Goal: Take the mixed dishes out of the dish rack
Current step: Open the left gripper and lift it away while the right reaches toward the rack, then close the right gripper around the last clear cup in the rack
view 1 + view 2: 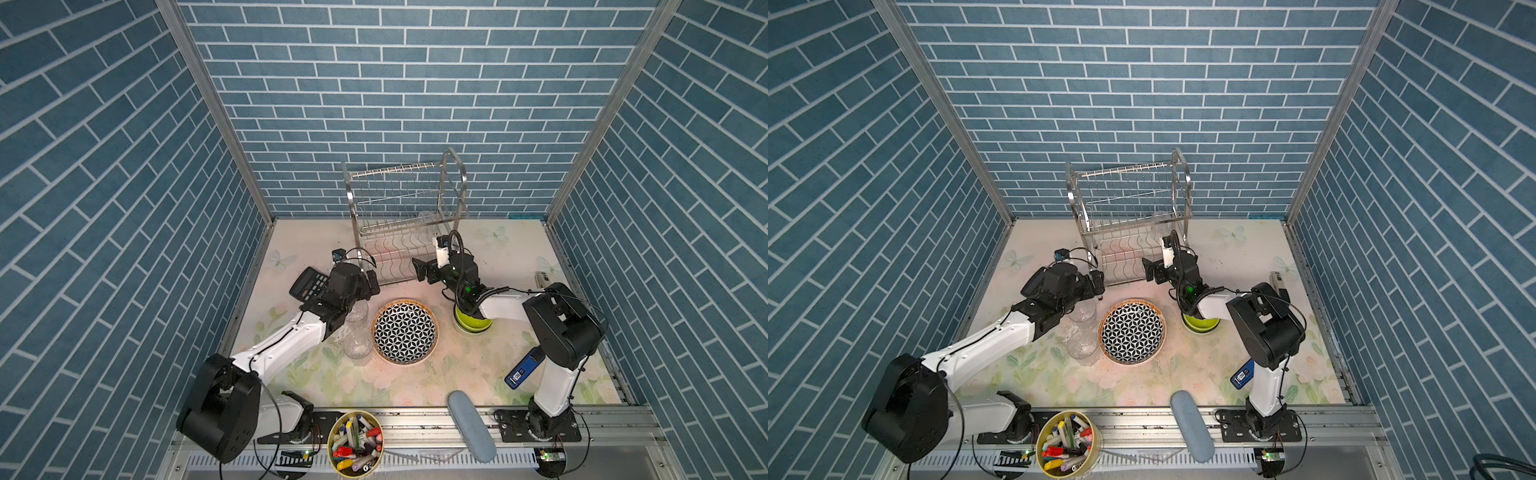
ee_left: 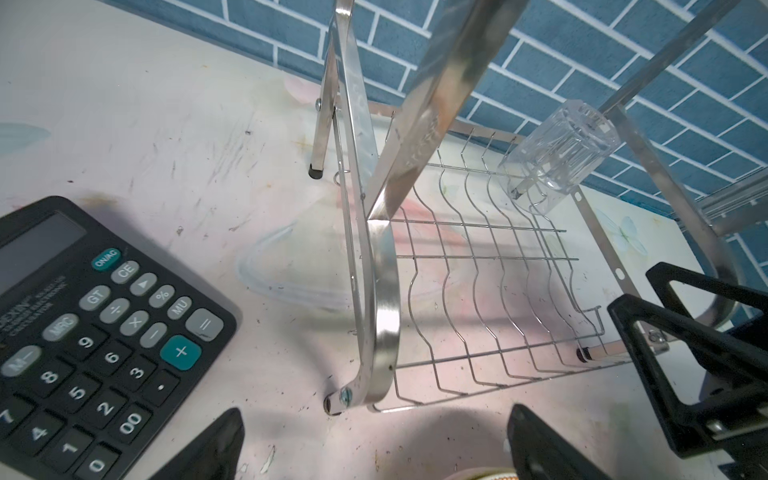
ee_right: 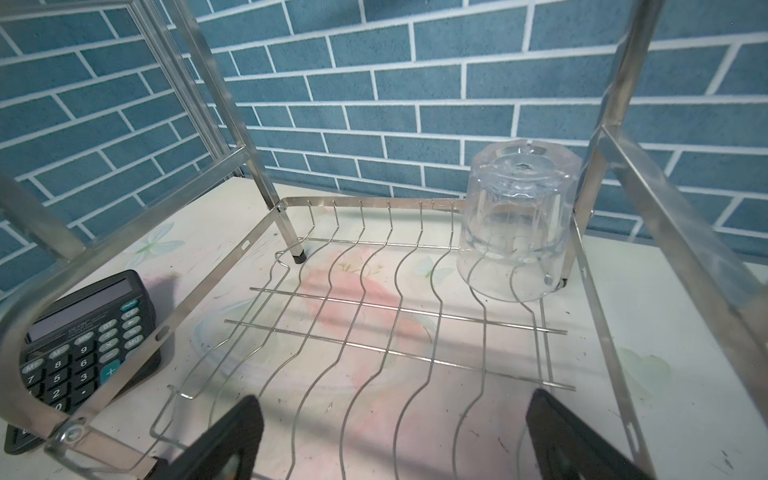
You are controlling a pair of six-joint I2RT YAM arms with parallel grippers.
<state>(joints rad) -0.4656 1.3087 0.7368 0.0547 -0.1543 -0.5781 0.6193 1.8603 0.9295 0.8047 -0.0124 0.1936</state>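
The steel dish rack (image 1: 455, 166) (image 1: 1077, 208) stands at the back of the table. One clear tumbler (image 3: 515, 232) (image 2: 557, 153) sits upside down in a far corner of its lower tier. My right gripper (image 3: 395, 399) (image 1: 419, 268) hovers open over the lower tier's front wires, short of the tumbler. Just outside the rack's front left leg, my left gripper (image 2: 376, 415) (image 1: 371, 284) is open and empty. On the table lie the star-patterned plate (image 1: 405, 332) (image 1: 1131, 332), two clear tumblers (image 1: 356, 312) (image 1: 357, 348) and a lime bowl (image 1: 473, 323), which is partly under the right arm.
A black calculator (image 1: 309, 284) (image 2: 83, 332) lies left of the rack beside the left wrist. At the front edge stand a round tub of markers (image 1: 355, 440) and a grey-blue case (image 1: 471, 426). A blue device (image 1: 524, 368) is by the right arm's base.
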